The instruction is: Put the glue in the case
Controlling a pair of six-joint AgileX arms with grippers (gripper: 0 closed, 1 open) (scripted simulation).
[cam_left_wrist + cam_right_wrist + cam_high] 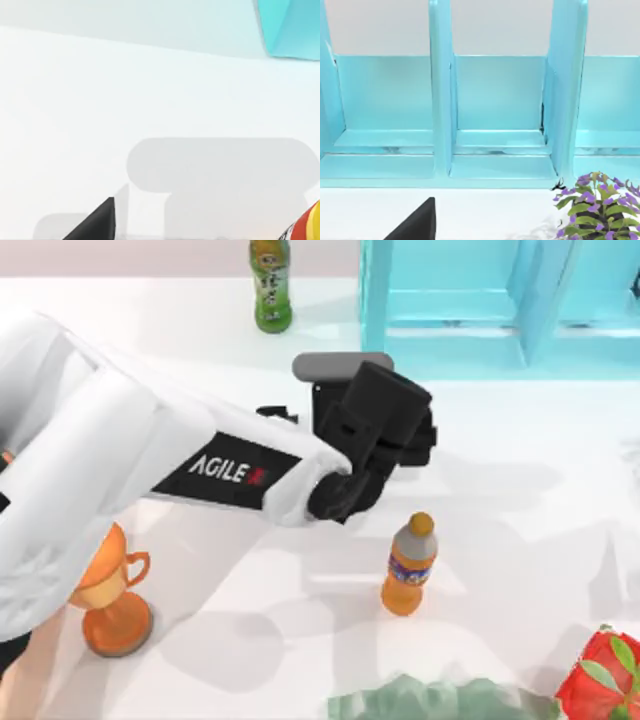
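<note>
A yellow and red edge of the glue (309, 226) peeks into the corner of the left wrist view, standing on the white table. From above, my left gripper (385, 425) hangs over mid-table in front of the case (450, 310) and covers the glue. One black fingertip (97, 222) stands wide of the glue, so the gripper is open and holds nothing. The case is a big light-blue box with upright dividers (440, 100), and a corner of the case (290, 30) lies ahead of the left gripper. My right arm is parked facing the compartments, its fingertip (417, 222) spread equally wide.
A green tea bottle (270, 285) stands at the back, left of the case. An orange soda bottle (410, 565) stands just in front of my left gripper. An orange trophy cup (112, 590) sits front left, red flowers (600, 680) front right, and a purple-flowered plant (600, 205) by the case.
</note>
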